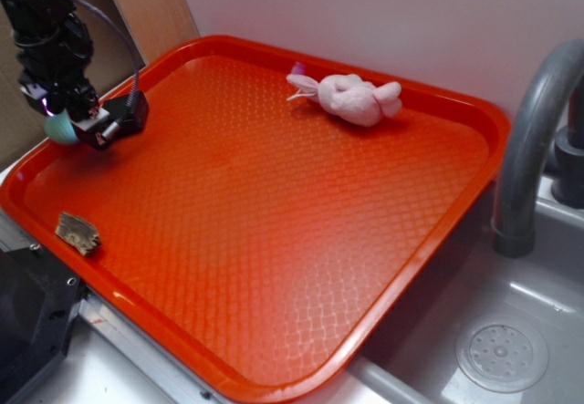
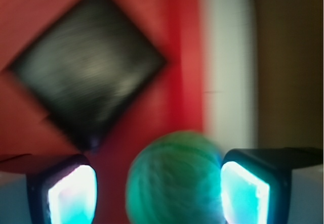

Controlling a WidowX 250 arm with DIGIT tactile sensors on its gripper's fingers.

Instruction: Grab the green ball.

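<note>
Hand [image 2: 158, 188] straddles green ball [image 2: 174, 178] (near tray [image 1: 274, 390] edge).

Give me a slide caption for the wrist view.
Green ball between the gripper's fingers, black block beyond.

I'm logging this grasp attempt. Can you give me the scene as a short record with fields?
surface: orange tray
target: green ball, between the fingers of the tool, near the tray's far left edge
grip: contact unclear; wrist view is blurred
beside ball: black block
other items: pink plush bunny at back; brown scrap at front left
</note>
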